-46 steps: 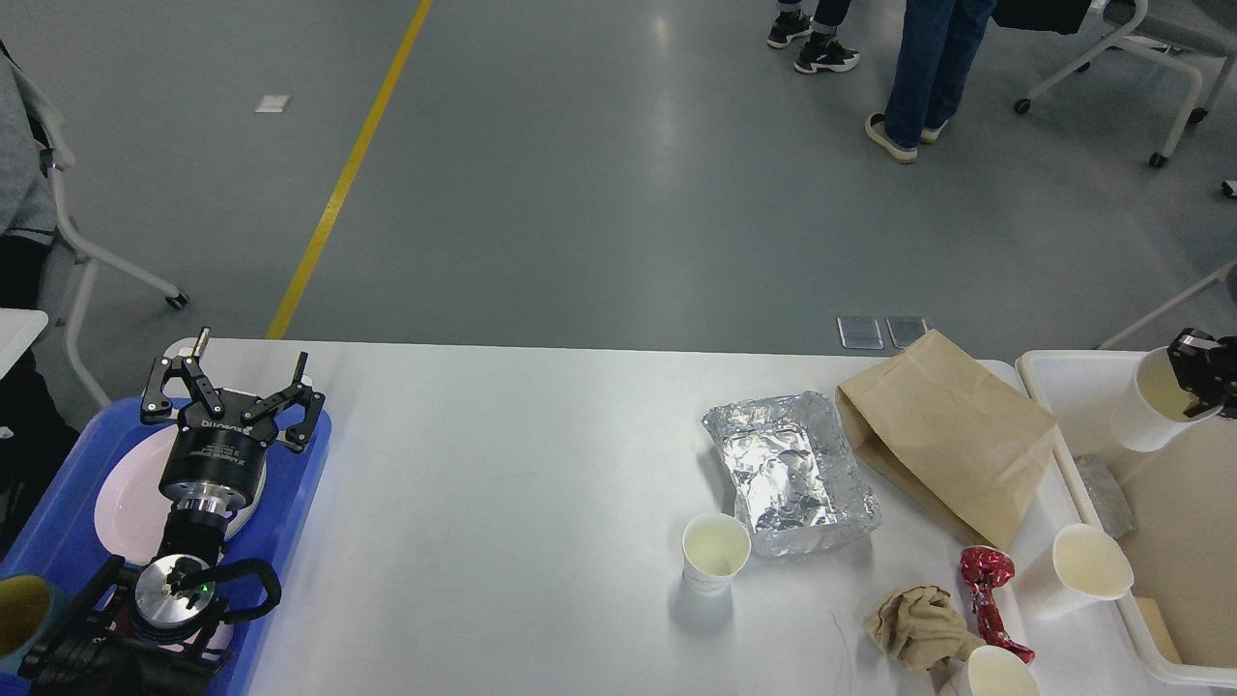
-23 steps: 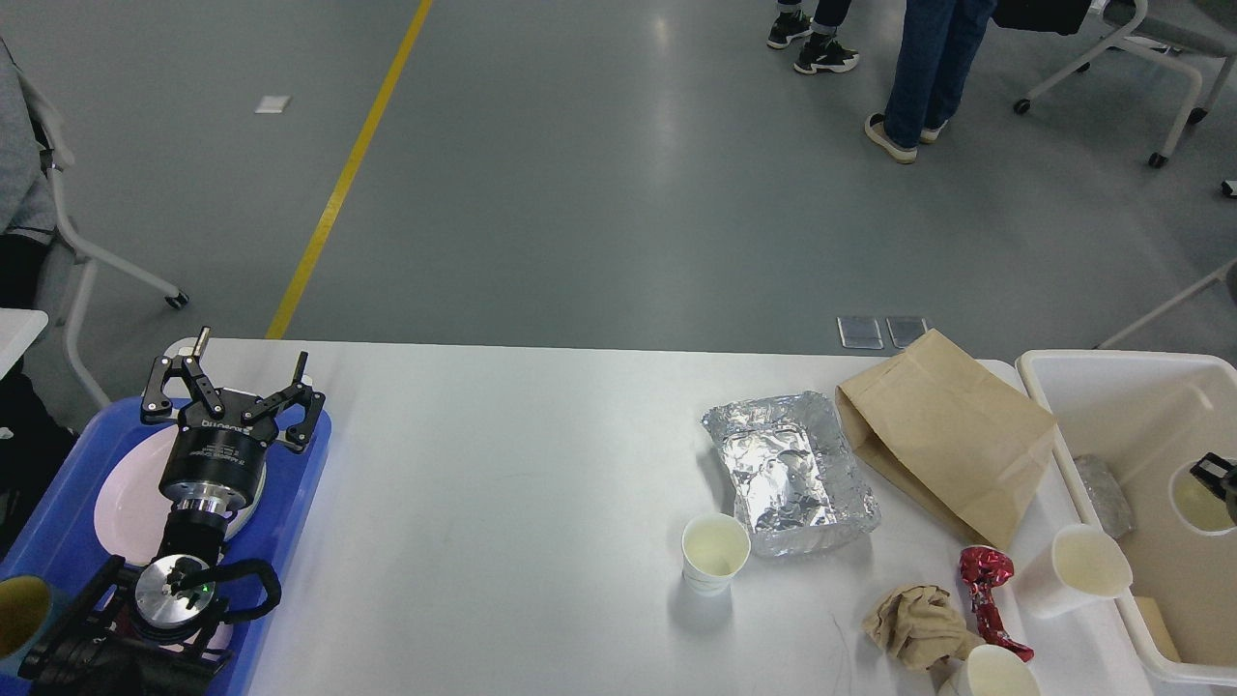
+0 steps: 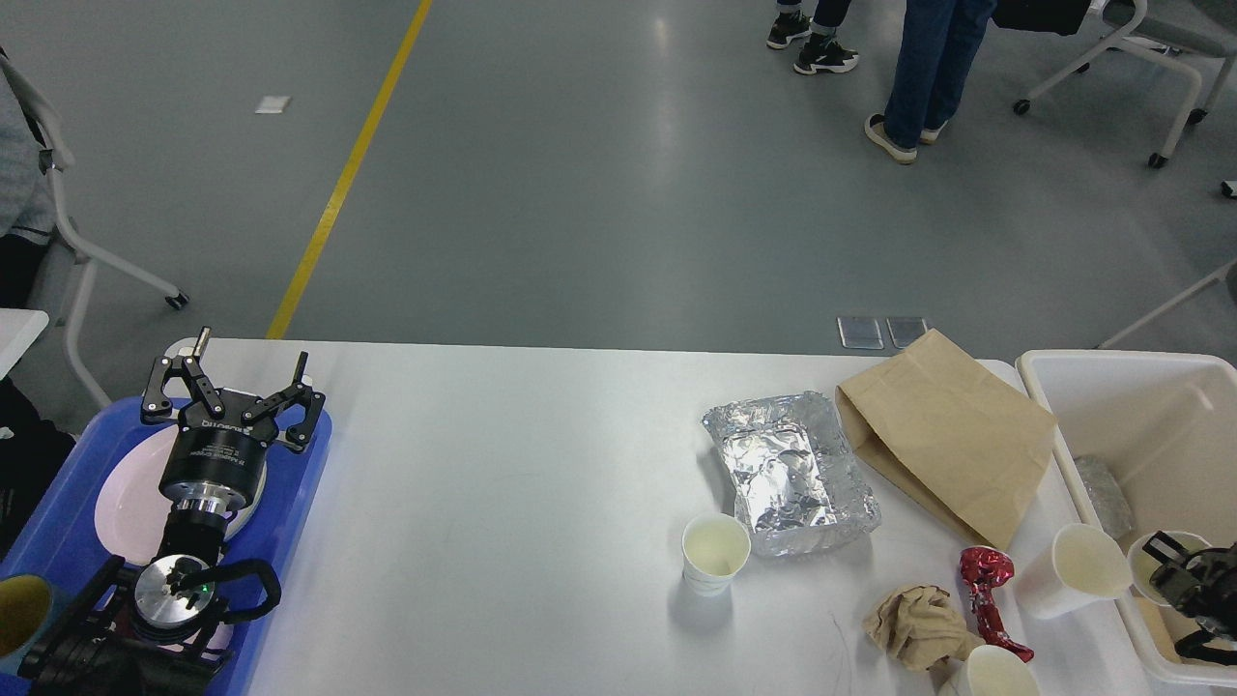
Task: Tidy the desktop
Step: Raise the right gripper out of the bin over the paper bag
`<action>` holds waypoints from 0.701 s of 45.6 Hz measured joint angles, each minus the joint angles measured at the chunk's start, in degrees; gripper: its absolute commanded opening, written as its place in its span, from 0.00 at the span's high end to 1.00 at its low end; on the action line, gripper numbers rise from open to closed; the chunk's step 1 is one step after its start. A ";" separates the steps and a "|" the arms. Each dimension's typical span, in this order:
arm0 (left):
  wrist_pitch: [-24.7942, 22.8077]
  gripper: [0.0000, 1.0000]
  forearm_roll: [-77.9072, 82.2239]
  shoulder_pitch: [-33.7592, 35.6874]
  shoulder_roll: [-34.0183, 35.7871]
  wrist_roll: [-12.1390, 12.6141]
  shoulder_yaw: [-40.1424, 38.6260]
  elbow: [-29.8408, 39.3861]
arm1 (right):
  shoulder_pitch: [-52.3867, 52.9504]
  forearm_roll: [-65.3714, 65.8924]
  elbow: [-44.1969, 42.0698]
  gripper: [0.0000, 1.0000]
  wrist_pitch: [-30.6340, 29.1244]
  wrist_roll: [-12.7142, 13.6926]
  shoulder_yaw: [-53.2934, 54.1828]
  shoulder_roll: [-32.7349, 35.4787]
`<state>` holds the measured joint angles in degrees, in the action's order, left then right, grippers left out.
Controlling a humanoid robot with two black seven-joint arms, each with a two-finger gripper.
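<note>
The white desktop (image 3: 503, 503) carries litter on its right half: a foil tray (image 3: 792, 474), a brown paper bag (image 3: 942, 435), an upright paper cup (image 3: 715, 551), a tipped cup (image 3: 1078, 570), a third cup (image 3: 995, 672) at the front edge, crumpled brown paper (image 3: 918, 628) and a red wrapper (image 3: 986, 594). My right gripper (image 3: 1174, 570) sits low inside the cream bin (image 3: 1121, 362), shut on the rim of a paper cup (image 3: 1160, 556). Over the blue tray (image 3: 295, 503) at the left, my left gripper (image 3: 251, 353) is open and holds nothing.
A white plate (image 3: 121, 493) lies in the blue tray under my left arm, with a dark cup (image 3: 19, 609) at the tray's near corner. A foil lump (image 3: 1102, 493) lies in the bin. People and wheeled chairs stand on the floor beyond the table.
My right gripper has carried the paper cup from high over the bin down and toward me, to low in the bin's near part. The left arm has not moved.
</note>
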<state>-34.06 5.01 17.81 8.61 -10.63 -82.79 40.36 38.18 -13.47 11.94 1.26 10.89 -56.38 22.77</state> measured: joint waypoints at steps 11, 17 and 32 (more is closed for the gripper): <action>0.00 0.04 0.00 0.03 0.00 0.00 0.00 0.00 | -1.66 0.08 -0.01 0.14 2.79 0.01 -0.02 -0.51; 0.00 0.04 0.00 0.03 0.00 0.00 0.00 0.00 | -1.62 0.08 0.17 0.00 3.47 0.01 -0.04 -0.27; 0.00 0.04 0.00 0.03 0.00 0.00 0.00 0.00 | 0.08 0.18 1.64 0.00 3.37 0.01 -0.06 0.42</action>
<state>-34.06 5.01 17.85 8.61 -10.63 -82.79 40.36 38.26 -13.28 13.58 4.63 10.90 -56.44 23.19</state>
